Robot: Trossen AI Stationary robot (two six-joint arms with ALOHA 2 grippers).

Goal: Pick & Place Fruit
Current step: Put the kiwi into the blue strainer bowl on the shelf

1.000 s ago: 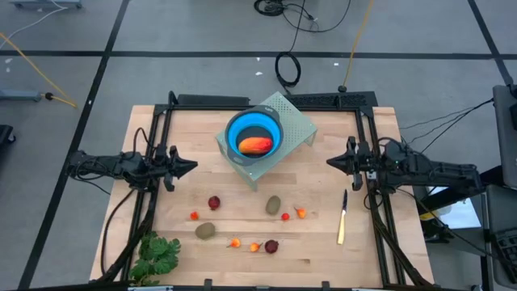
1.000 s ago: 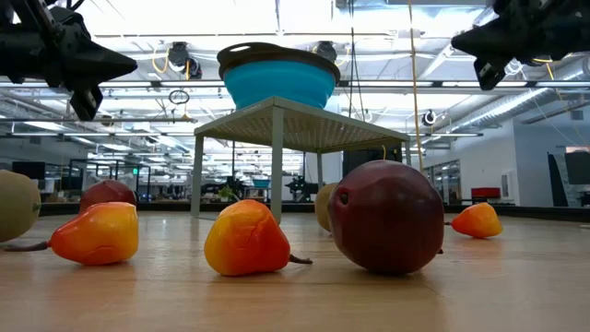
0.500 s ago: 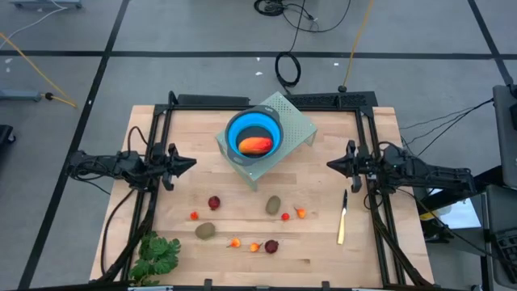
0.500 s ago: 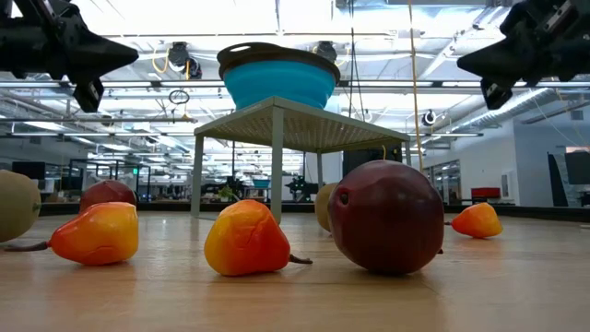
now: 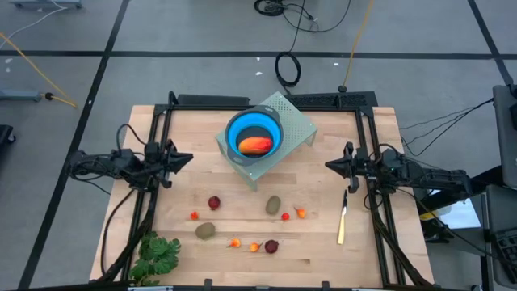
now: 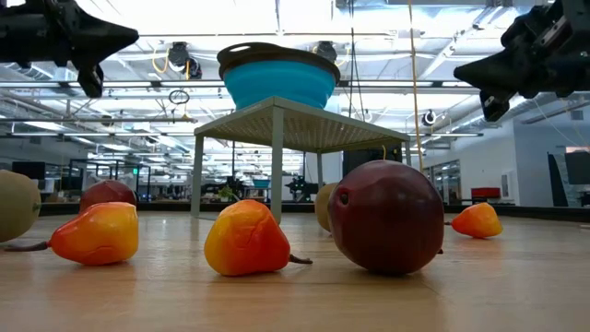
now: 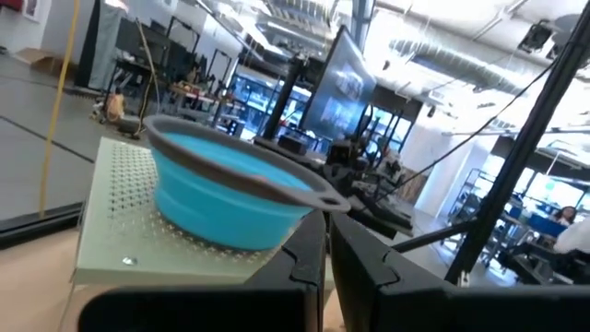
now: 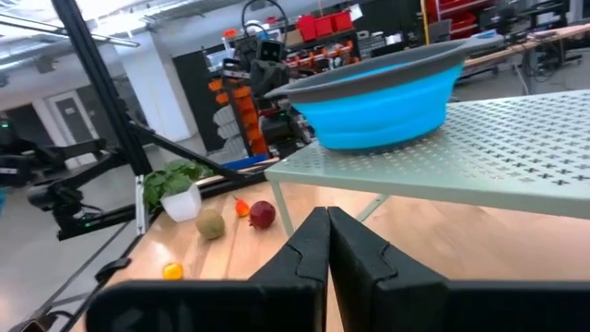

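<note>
A long orange-red fruit [image 5: 255,145] lies inside the blue bowl [image 5: 254,134], which stands on a pale green perforated stand [image 5: 295,121]. Loose on the table's near half lie two dark red balls [image 5: 214,202] [image 5: 271,246], two brown-green ovals [image 5: 273,205] [image 5: 205,230] and several tiny orange and red pieces [image 5: 300,213]. My left gripper [image 5: 187,159] hovers shut, left of the stand and above the table. My right gripper [image 5: 329,164] hovers shut, right of the stand. Both point toward the table's middle and hold nothing.
A yellow-handled knife [image 5: 342,218] lies just in front of my right gripper. A green leafy bunch [image 5: 157,255] sits at the near left corner. Black frame rails [image 5: 153,137] run along the table's left, right and far edges.
My right gripper has sunk toward the table, staying shut and roughly level. My left gripper has tipped its fingertips upward and rolled a little while rising slightly. No fruit has moved.
</note>
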